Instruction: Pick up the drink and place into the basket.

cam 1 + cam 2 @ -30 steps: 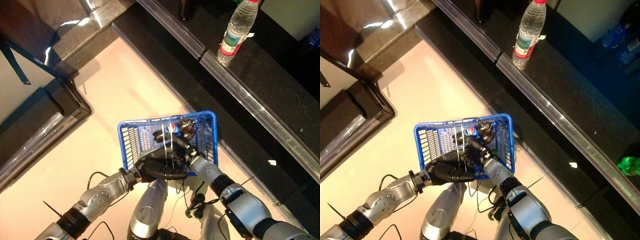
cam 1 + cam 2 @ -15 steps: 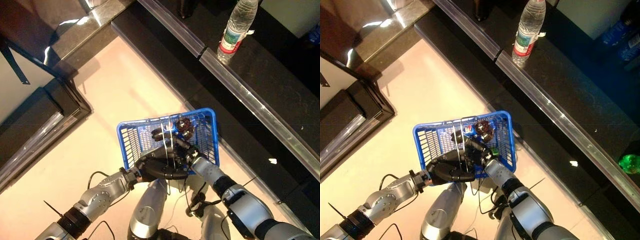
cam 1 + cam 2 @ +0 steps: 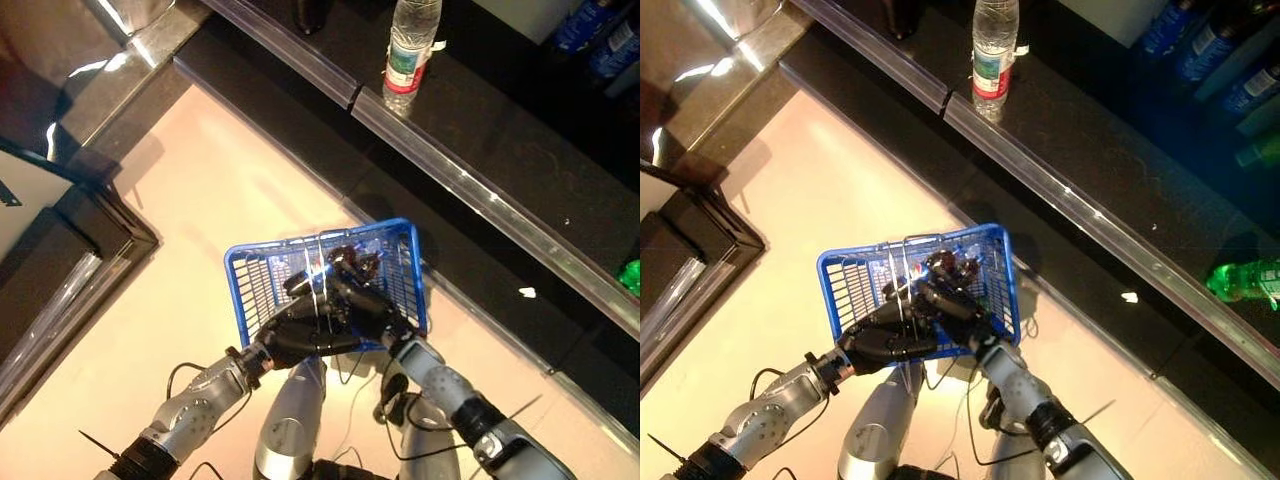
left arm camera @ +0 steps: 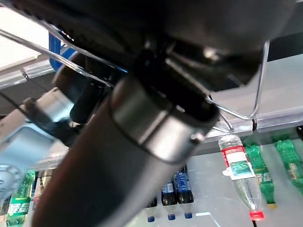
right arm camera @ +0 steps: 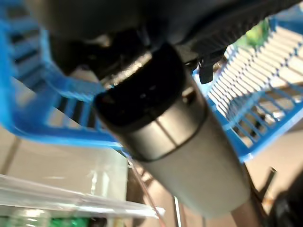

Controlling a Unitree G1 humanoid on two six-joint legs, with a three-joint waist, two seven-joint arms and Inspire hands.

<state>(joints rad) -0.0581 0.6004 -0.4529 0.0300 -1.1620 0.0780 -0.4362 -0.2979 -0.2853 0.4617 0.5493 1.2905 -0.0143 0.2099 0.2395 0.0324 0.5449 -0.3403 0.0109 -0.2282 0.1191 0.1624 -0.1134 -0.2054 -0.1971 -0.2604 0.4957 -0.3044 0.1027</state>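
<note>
The blue basket (image 3: 238, 285) is raised in front of me. My left hand (image 3: 303, 335) is shut on its thin wire handles (image 3: 318, 275) at the near rim. My right hand (image 3: 365, 300) reaches over the near rim into the basket and is open by the drink (image 3: 350, 262), a dark bottle with a red and blue label. The drink is inside the basket, at its far right part. The same shows in the right eye view, with the drink (image 3: 945, 265) past the right hand (image 3: 952, 305). The right wrist view shows the basket's blue mesh (image 5: 258, 90) from close by.
A dark shelf with a metal edge (image 3: 480, 190) runs across behind the basket. A clear water bottle with a red label (image 3: 407, 45) stands on it. A green bottle (image 3: 1245, 280) lies at the right, and blue bottles (image 3: 1200, 40) are at the far right. A dark cabinet (image 3: 60, 250) stands at the left.
The whole picture has shifted, so the camera has moved. My right hand has risen a little in the basket. The left hand keeps hold of the handles.
</note>
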